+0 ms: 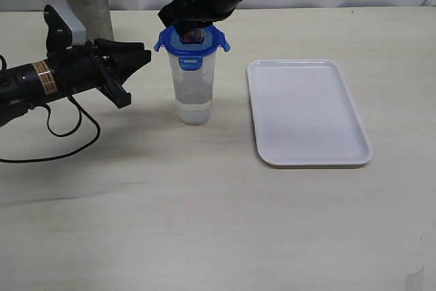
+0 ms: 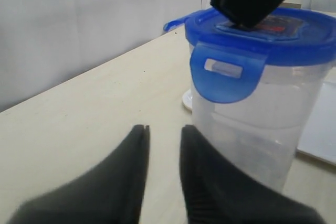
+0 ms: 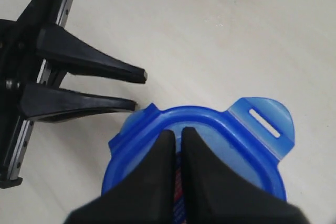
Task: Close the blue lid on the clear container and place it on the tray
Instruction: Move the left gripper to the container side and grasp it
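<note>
On top of the clear container (image 1: 192,97), exterior view: the blue lid (image 1: 192,40) sits square on the rim; its near tab hangs folded down; the tabs to either side flare outward
exterior view, right gripper (image 1: 189,29): reaches in from above the container; its tips rest on the lid's top face
exterior view, left gripper (image 1: 145,54): level with the container's upper wall, just beside it on the side away from the tray (image 1: 310,117); holds nothing
exterior view, tray: lies flat near the container, apart from it; the container stands on the table (image 1: 204,223), not on the tray
left wrist view, near tab (image 2: 226,72): down over the container's rim; whether it has clicked home I cannot tell
left wrist view, left fingers (image 2: 126,177): a narrow gap between them, nothing in it; whether one brushes the container wall I cannot tell
right wrist view, right fingers (image 3: 157,177): closed against each other, pressing on the lid, gripping nothing
right wrist view, flared tab (image 3: 265,124): lifted off the container's side, plainly unlatched
right wrist view, left gripper (image 3: 139,90): fingers slightly parted; one tip close to the lid's corner
done, by my reading: lid seated on the container; one tab lowered
left to do, by my reading: snapping the raised tabs down; carrying the closed container onto the tray
</note>
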